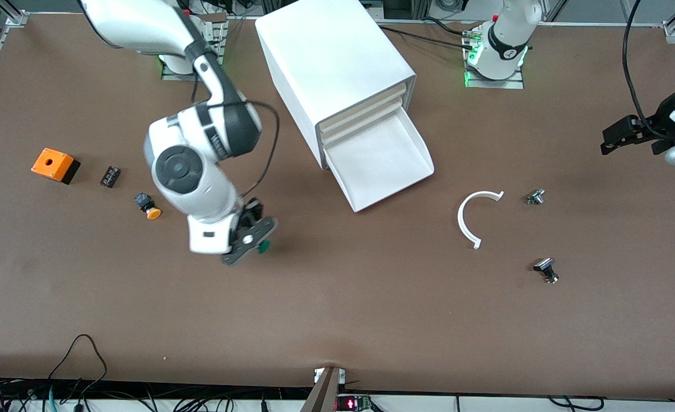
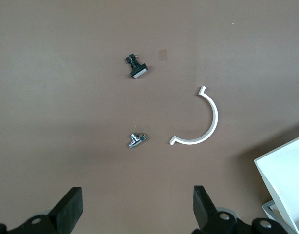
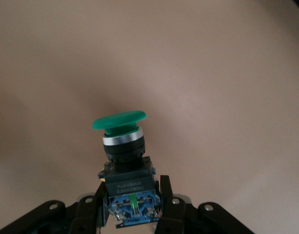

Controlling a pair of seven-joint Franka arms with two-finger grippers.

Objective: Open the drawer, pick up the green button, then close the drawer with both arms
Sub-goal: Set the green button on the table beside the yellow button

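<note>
The white cabinet (image 1: 332,63) stands at the middle of the table near the arms' bases. Its bottom drawer (image 1: 386,163) is pulled out; the tray looks empty. My right gripper (image 1: 251,234) is over bare table between the orange-capped button and the drawer. It is shut on the green-capped button (image 1: 263,246). In the right wrist view the fingers (image 3: 166,204) clamp the blue-black body of the button (image 3: 122,146), and the green cap points away from the gripper (image 3: 130,209). My left gripper (image 1: 615,137) waits, open and empty, at the left arm's end of the table; its fingers (image 2: 69,209) stand wide apart.
A white arc piece (image 1: 477,214), a small metal part (image 1: 535,197) and a black part (image 1: 546,269) lie toward the left arm's end. An orange box (image 1: 55,165), a small black piece (image 1: 110,175) and an orange-capped button (image 1: 147,207) lie toward the right arm's end.
</note>
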